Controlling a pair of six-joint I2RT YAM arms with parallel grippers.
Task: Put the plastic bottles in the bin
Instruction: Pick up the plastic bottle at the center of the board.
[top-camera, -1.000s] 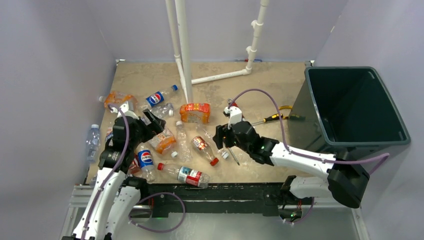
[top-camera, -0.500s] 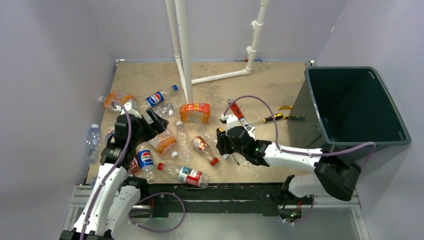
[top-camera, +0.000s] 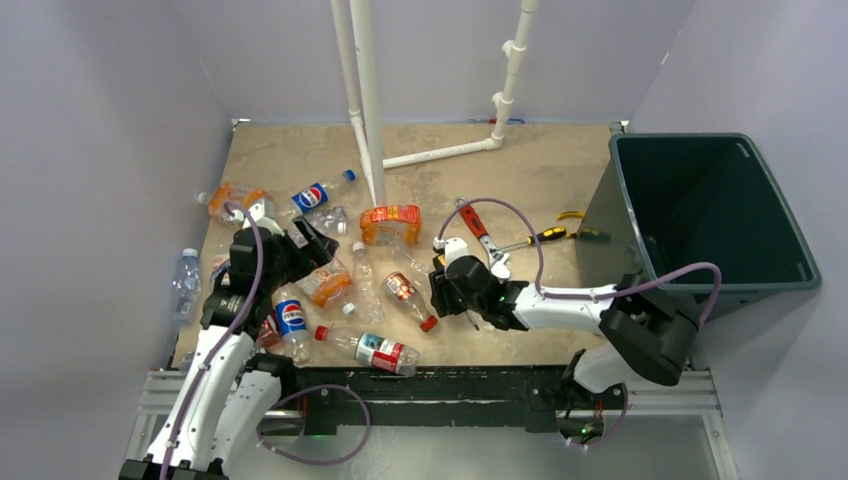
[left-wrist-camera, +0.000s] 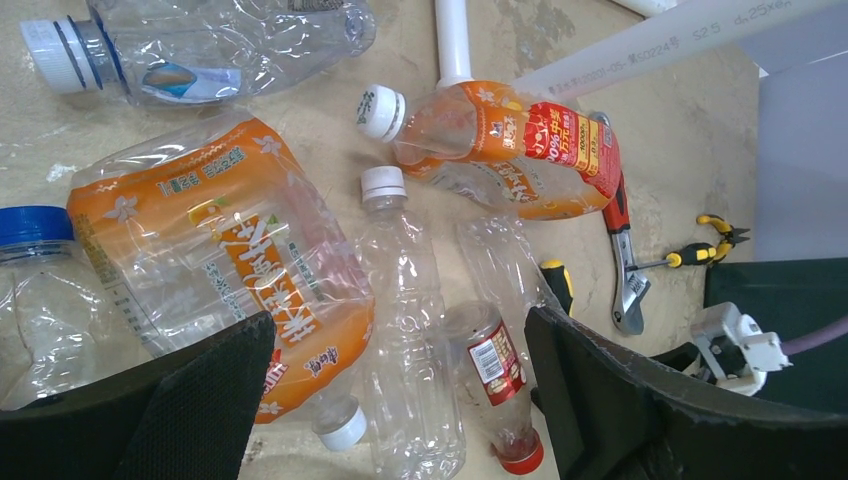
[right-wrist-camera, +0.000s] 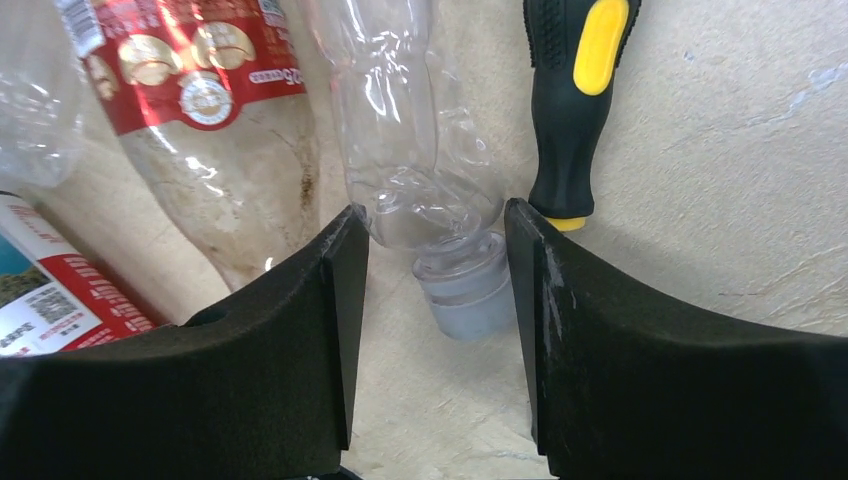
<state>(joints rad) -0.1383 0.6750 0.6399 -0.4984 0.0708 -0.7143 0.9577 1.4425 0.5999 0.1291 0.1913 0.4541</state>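
right hand: closing on clear bottle at its shoulder, just above the cap
clear bottle: lying on bench, mid-bench near the front edge
neighbours: screwdriver just beside it on one side, red-label bottle on the other
left hand: released, fingers spread wide over bottle pile
bin: upright at bench's right edge, well apart from clear bottle

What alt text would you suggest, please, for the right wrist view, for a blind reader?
The right gripper brackets the shoulder of a clear bottle, cap towards the camera, at or near contact. Picture-left lies a red-labelled bottle, picture-right a black-and-yellow screwdriver handle.
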